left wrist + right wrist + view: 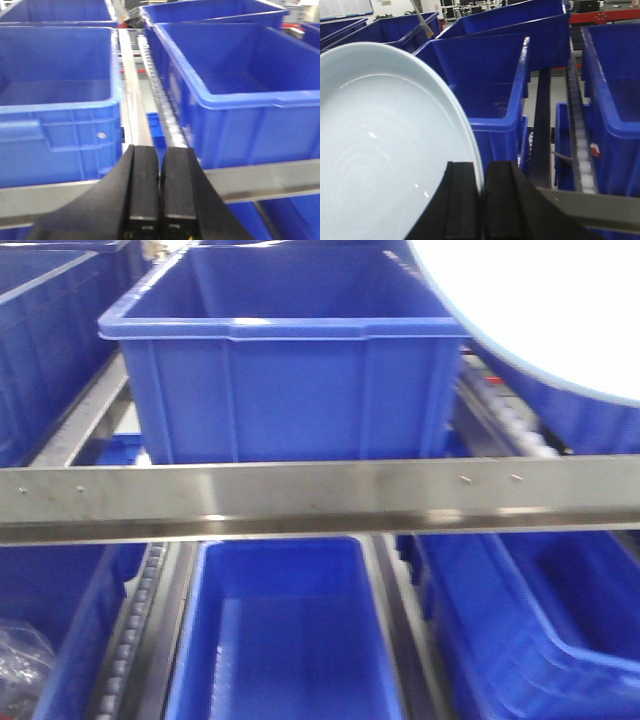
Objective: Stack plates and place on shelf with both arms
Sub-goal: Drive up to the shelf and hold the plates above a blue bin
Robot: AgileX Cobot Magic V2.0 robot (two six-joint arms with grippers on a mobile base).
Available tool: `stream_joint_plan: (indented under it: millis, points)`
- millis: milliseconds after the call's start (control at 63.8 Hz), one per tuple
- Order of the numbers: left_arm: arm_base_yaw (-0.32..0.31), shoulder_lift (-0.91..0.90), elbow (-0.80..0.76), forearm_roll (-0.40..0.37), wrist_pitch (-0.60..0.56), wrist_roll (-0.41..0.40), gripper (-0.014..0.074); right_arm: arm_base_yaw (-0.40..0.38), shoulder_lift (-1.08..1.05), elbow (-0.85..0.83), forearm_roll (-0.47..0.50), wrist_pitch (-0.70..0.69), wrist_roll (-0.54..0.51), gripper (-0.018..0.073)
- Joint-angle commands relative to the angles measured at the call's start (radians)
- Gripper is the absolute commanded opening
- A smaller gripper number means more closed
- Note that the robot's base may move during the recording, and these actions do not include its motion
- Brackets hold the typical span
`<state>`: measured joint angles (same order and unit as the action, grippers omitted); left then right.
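A pale blue-white plate [380, 150] fills the left of the right wrist view, held on edge. My right gripper [482, 167] is shut on its rim, one finger on each face. The same plate [545, 310] shows in the front view at the top right, hanging above the shelf's steel front rail [320, 495]. In the left wrist view my left gripper [160, 150] is shut with nothing between its fingers. It hovers just in front of the shelf rail [265, 177], pointing at the gap between two crates. Neither gripper shows in the front view.
A large blue crate [285, 355] stands on the tier behind the rail, and another blue crate [285, 635] sits below it. More blue crates [55, 100] stand on both sides. A roller track [157, 85] runs between crates. Blue crates [495, 85] lie beyond the plate.
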<state>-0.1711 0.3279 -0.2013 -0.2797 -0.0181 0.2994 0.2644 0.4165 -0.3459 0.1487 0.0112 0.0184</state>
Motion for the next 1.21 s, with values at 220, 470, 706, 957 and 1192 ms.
stream_joint_plan:
  millis: [220,470,706,957,1192]
  points:
    - [-0.001,0.007,-0.029,-0.002,-0.079,-0.002,0.0080,-0.006,0.001,-0.030,-0.002,-0.105,0.000,0.0048]
    - [-0.001,0.007,-0.029,-0.002,-0.079,-0.002,0.0080,-0.006,0.001,-0.030,-0.002,-0.105,0.000,0.0048]
    - [-0.001,0.007,-0.029,-0.002,-0.079,-0.002,0.0080,-0.006,0.001,-0.030,-0.002,-0.105,0.000,0.0048]
    - [-0.001,0.007,-0.029,-0.002,-0.079,-0.002,0.0080,-0.006,0.001,-0.030,-0.002,-0.105,0.000,0.0048]
    - [-0.001,0.007,-0.029,-0.002,-0.079,-0.002,0.0080,-0.006,0.001,-0.030,-0.002,-0.105,0.000,0.0048]
